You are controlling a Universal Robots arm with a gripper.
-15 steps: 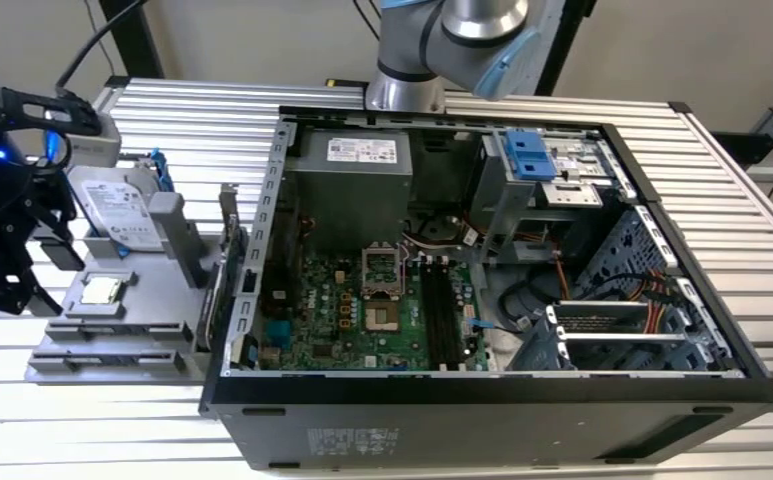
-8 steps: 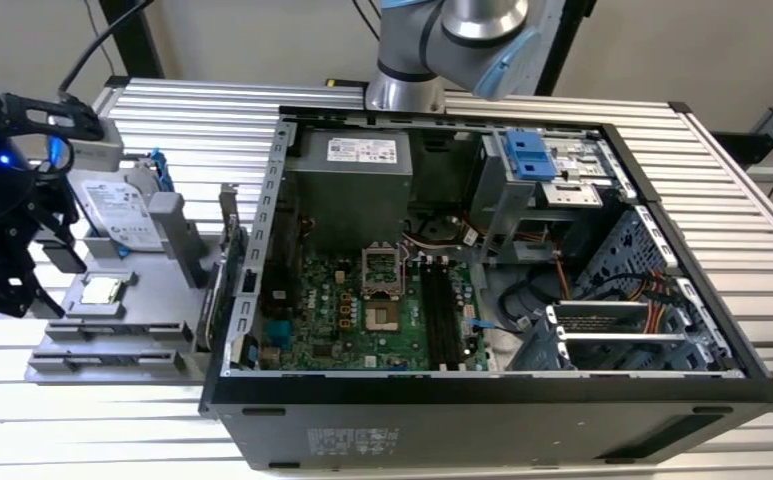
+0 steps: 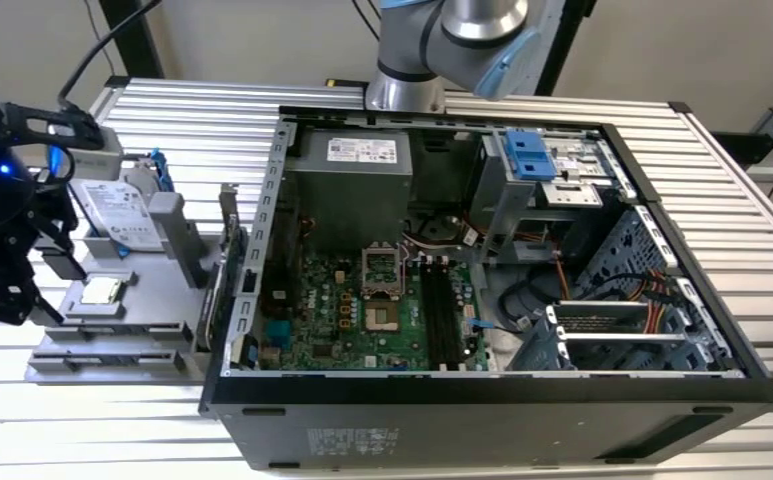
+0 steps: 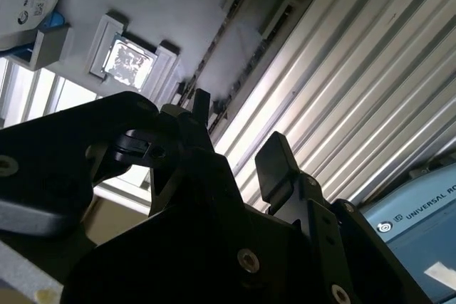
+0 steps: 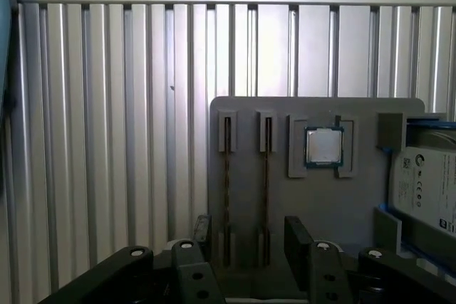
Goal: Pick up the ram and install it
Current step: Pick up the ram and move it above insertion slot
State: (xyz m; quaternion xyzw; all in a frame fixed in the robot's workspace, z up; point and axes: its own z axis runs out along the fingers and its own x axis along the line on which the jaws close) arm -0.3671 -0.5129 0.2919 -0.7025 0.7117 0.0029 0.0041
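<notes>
The ram (image 5: 226, 190) stands on edge in a narrow slot of the grey tray (image 5: 242, 108). In the first wrist view it shows as no more than a thin dark line. A second slot (image 5: 267, 190) just beside it shows the same kind of line, so there look to be two sticks.

I'd judge the ram light and stiff: a thin board that won't bend much and won't forgive a twist or a hard squeeze. The sensible hold is across its two flat faces, near mid-length and kept square. How much of it stands proud of the slot I can't make out.

The hand (image 5: 249, 231) is spread wide with nothing in it. Both slots lie between its black fingers (image 5: 299, 236). It doesn't touch the tray.

In the exterior view the tray sits at the frame's left, mid-height, on the slatted metal surface (image 3: 733, 150), just beside the open computer case (image 3: 493, 400). A CPU chip (image 5: 324, 146) and a hard drive (image 5: 427, 186) share the tray. The frame's left edge cuts off part of the hand. The black memory slots (image 3: 440, 310) lie near the frame's centre, and I can't tell whether they are free.
</notes>
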